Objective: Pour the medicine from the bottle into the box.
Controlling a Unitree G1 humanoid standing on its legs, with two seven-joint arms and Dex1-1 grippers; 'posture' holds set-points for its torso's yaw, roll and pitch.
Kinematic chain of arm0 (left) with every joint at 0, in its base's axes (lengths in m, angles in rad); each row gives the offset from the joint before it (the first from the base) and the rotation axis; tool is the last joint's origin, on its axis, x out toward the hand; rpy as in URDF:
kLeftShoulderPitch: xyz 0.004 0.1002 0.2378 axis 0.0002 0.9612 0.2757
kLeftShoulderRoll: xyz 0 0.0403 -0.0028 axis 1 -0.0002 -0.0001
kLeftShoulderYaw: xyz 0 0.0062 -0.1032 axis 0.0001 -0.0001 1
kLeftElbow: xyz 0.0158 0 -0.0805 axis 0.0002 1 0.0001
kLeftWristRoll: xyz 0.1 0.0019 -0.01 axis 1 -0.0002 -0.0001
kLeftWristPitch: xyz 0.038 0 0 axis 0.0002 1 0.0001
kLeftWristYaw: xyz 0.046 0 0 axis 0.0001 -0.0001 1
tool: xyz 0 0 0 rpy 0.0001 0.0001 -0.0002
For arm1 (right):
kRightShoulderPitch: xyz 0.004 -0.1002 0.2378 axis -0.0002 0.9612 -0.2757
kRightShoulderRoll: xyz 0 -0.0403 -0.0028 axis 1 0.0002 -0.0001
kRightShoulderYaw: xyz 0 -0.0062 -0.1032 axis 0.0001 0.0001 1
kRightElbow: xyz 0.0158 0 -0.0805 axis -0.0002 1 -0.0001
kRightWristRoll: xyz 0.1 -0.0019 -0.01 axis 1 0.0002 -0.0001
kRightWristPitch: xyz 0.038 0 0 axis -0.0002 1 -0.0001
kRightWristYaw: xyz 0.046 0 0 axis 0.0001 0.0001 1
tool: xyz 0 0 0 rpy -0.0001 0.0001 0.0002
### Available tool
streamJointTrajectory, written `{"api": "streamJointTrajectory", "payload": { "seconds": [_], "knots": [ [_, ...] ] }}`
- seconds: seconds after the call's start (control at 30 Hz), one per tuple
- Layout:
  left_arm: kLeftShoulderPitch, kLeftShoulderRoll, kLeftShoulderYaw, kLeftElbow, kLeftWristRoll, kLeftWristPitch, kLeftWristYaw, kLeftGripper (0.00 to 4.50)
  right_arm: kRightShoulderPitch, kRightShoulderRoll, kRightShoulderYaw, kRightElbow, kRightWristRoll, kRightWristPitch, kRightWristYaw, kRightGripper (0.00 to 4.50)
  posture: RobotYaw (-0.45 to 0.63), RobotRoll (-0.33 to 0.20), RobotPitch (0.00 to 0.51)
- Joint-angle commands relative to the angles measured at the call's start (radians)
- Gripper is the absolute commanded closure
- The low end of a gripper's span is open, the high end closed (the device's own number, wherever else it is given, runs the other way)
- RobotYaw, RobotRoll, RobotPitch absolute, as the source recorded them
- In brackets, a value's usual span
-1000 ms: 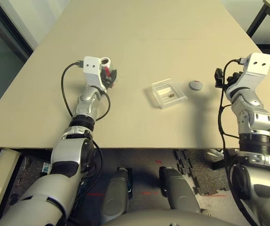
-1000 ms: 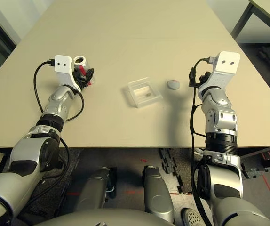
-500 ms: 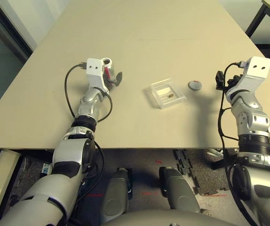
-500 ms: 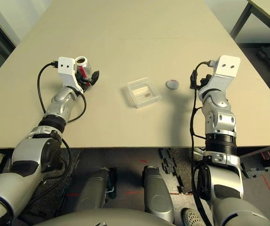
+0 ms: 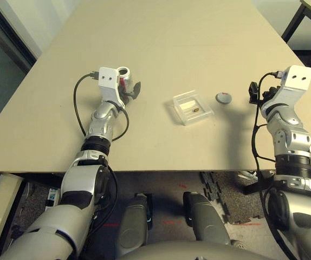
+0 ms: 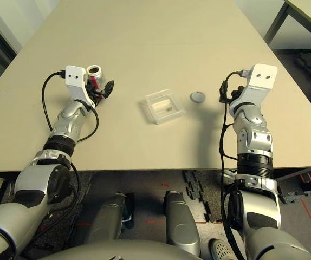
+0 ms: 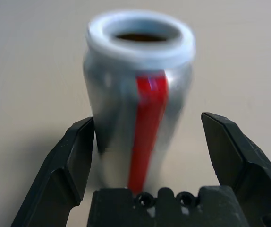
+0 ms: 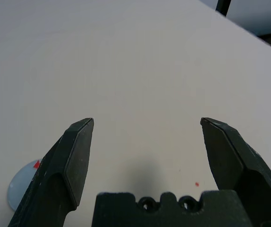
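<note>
The bottle stands upright on the table at the left, grey-white with a red stripe, its mouth uncapped. My left gripper is open around it, one finger close beside the bottle, the other finger clearly apart from it. The clear square box lies at the table's middle with the brown medicine piece inside. My right gripper is open over bare table at the right, holding nothing.
A loose round grey cap lies just right of the box, between it and my right gripper. The table's front edge runs close below both forearms. A dark table leg stands at the far right.
My left gripper's fingers have spread apart and let go of the bottle, which stays standing between them. The right arm has not moved.
</note>
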Motion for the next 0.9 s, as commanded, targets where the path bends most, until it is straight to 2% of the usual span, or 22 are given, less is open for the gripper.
{"api": "streamJointTrajectory", "payload": {
  "seconds": [0.03,0.47,0.53,0.6,0.7,0.9],
  "knots": [
    [0.083,-0.003,-0.012,-0.175,-0.027,0.098,0.008,0.01,0.013,-0.008,-0.014,-0.029,0.012,0.023,0.003,0.00,-0.07,0.000,0.155],
    [0.365,-0.002,0.003,-0.729,-0.098,0.368,0.094,0.01,0.039,-0.017,-0.026,-0.066,0.023,0.047,0.021,0.00,-0.03,0.000,0.174],
    [0.370,0.031,0.049,-0.764,-0.127,0.359,0.086,0.01,0.051,-0.020,-0.030,-0.065,0.018,0.016,0.031,0.00,-0.03,0.000,0.174],
    [0.352,0.059,0.083,-0.751,-0.146,0.333,0.077,0.01,0.054,-0.028,-0.031,-0.055,0.010,-0.013,0.042,0.00,-0.02,0.000,0.173],
    [0.276,0.132,0.164,-0.623,-0.175,0.240,0.051,0.01,0.050,-0.038,-0.046,-0.010,0.001,-0.074,0.036,0.00,-0.02,0.000,0.174],
    [0.095,0.311,0.257,-0.189,-0.169,0.048,-0.016,0.01,0.029,-0.074,-0.062,0.102,-0.026,-0.195,0.001,0.00,-0.02,0.000,0.183]
  ]
}}
